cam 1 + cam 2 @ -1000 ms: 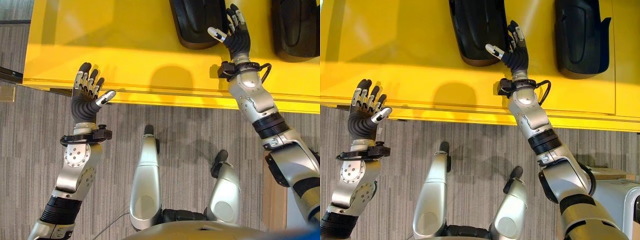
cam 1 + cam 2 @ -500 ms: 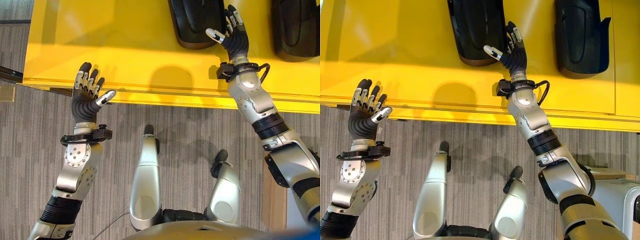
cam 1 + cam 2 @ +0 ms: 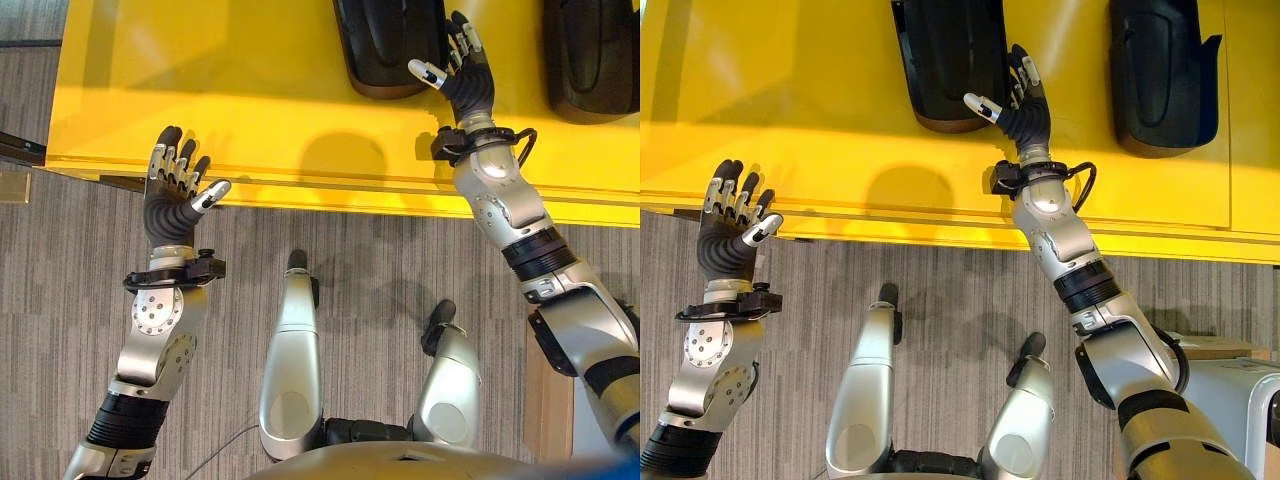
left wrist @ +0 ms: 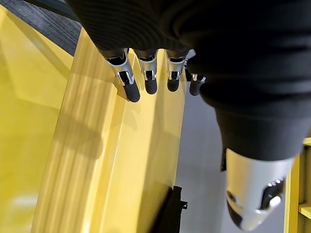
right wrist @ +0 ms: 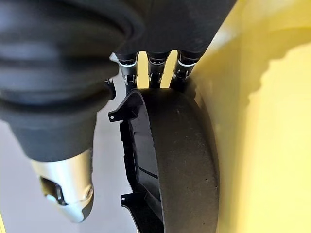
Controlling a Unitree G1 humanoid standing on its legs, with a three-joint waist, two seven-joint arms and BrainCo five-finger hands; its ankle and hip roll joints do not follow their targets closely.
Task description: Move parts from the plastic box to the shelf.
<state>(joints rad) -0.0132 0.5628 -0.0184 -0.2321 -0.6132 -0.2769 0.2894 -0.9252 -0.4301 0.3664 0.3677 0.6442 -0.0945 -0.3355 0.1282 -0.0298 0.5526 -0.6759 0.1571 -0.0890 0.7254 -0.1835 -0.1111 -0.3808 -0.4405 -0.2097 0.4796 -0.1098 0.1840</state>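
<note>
A smooth, glossy yellow shelf (image 3: 250,90) is spread across the far side of the scene above grey ribbed carpet (image 3: 60,290), and two curved matte black plastic parts (image 3: 950,60) (image 3: 1160,70) are laid on it side by side, well apart. The right hand (image 3: 1023,105) is held beside the right edge of the left part, fingers straight and spread, nothing gripped. The left hand (image 3: 172,190) is held at the shelf's near edge, fingers loosely extended and empty.

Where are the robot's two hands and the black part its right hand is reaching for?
left hand (image 3: 168,205), left eye view, palm.
right hand (image 3: 470,82), left eye view, palm.
black part (image 3: 950,60), right eye view, middle of its shell.
</note>
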